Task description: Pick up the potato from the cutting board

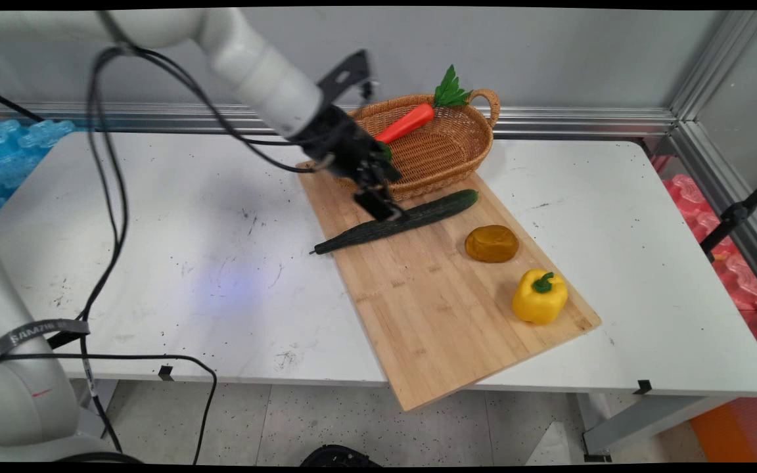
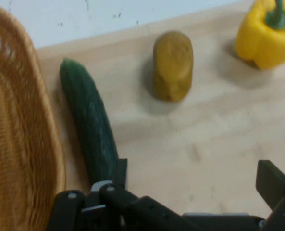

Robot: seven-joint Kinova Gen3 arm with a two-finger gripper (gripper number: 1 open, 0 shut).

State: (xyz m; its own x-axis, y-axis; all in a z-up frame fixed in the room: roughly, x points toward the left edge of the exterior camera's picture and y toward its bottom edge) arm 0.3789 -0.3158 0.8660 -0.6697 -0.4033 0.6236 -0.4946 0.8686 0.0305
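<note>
Gripper: the black two-finger gripper (image 1: 384, 209) hangs well above the board, beside the long dark-green cucumber (image 1: 397, 222). In the hand view the gripper (image 2: 192, 180) stands wide, one finger (image 2: 120, 172) just at the cucumber's (image 2: 90, 127) side and the other finger (image 2: 273, 183) well apart over bare wood; nothing is held between them.

Cucumber: lies on its side across the far part of the pale bamboo cutting board (image 1: 444, 309), its thin stem end reaching past the board's left edge onto the white table (image 1: 175, 263), its thick end near the basket's front wall.

Basket: the oval woven wicker basket (image 1: 447, 154) with a loop handle sits at the board's far end, by the table's far edge. In the hand view its wall (image 2: 17, 144) runs just beside the cucumber.

Carrot: an orange toy carrot with green leaves (image 1: 411, 119) leans inside the basket, its leaves above the far rim.

Brown piece: a rounded amber-brown lump (image 1: 491, 243) rests on the board near its right edge, apart from the cucumber's thick end.

Pepper: a yellow bell pepper with a green stem (image 1: 539, 296) stands near the board's near right corner, beyond the brown lump (image 2: 173, 65) from the basket; the hand view shows the pepper (image 2: 267, 33) at its top right.
</note>
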